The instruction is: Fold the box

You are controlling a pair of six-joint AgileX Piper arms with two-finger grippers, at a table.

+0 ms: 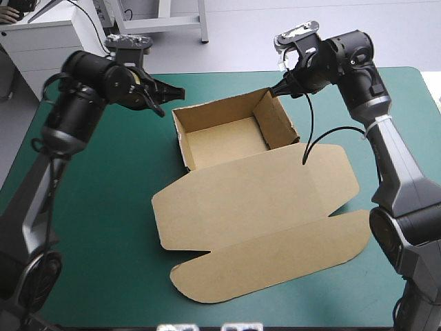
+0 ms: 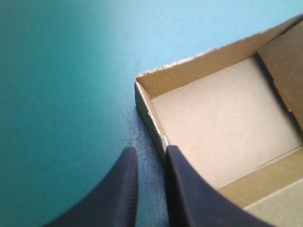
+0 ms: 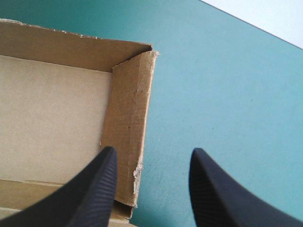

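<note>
One box (image 1: pixel 222 140) between left pincer (image 1: pixel 171 101), right pincer (image 1: pixel 275 89).

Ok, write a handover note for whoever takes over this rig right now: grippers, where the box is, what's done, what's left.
The left gripper is open a little and empty, well above the left wall of the box.
The right gripper is about half open and empty, over the right wall; whether it touches cannot be told.
The box sits toward the far middle of the teal-green cover as an open tray.
Done: all four walls are raised.
Left: the lid lies flat toward the near edge, its front flap flat too; that is probably the next fold.
</note>
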